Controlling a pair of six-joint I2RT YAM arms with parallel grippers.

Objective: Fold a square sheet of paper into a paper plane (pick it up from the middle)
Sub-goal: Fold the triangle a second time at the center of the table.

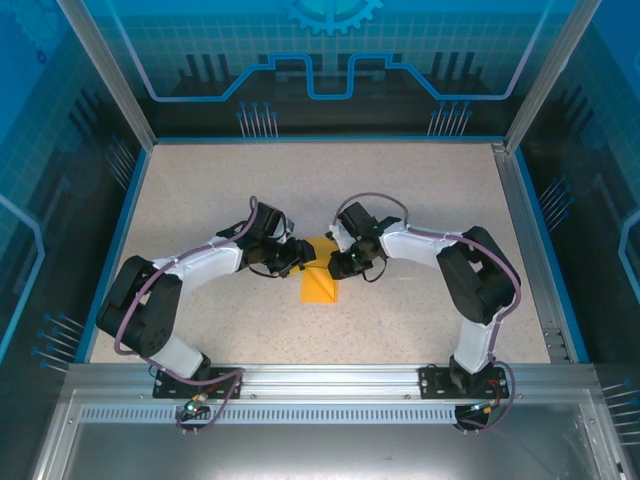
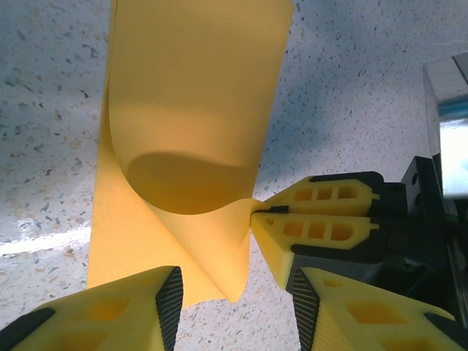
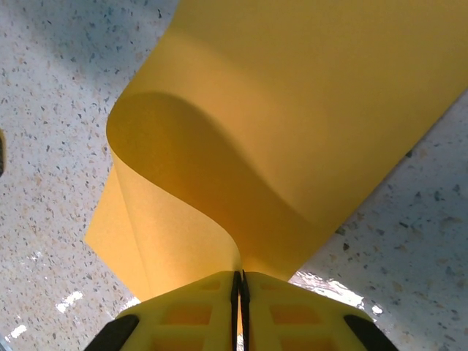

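Note:
The square sheet of paper [image 1: 320, 285] is orange-yellow and lies bent at the table's middle, between both arms. My right gripper [image 3: 240, 276] is shut on one edge of the sheet [image 3: 307, 110], which curls up in a loop above the speckled top. In the left wrist view the right gripper [image 2: 257, 213] pinches that raised fold of the paper [image 2: 190, 95]. My left gripper [image 2: 234, 281] is open, one finger on each side of the sheet's hanging corner, without clamping it. From above, the left gripper [image 1: 303, 256] and right gripper [image 1: 340, 262] nearly meet over the paper.
The speckled table [image 1: 420, 200] has free room all round the paper. A blue rim and clear walls bound it on three sides, with a metal rail [image 1: 330, 378] at the near edge carrying the arm bases.

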